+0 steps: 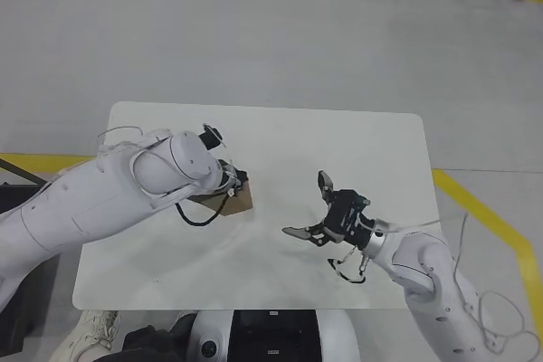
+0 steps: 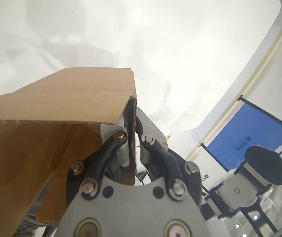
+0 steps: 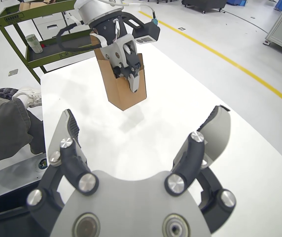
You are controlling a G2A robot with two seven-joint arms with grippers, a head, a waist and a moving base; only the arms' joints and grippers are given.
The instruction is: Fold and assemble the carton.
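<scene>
I had one brown carton pinched by its wall in my left gripper, hanging above the table per right wrist cam, right gripper spread wide.

Left pincer clamps tight; right pincer spreads wide, facing it.

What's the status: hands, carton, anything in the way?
Left hand shut on carton wall, carton held above table. Right hand open, empty, apart from carton. Nothing between them.
</scene>
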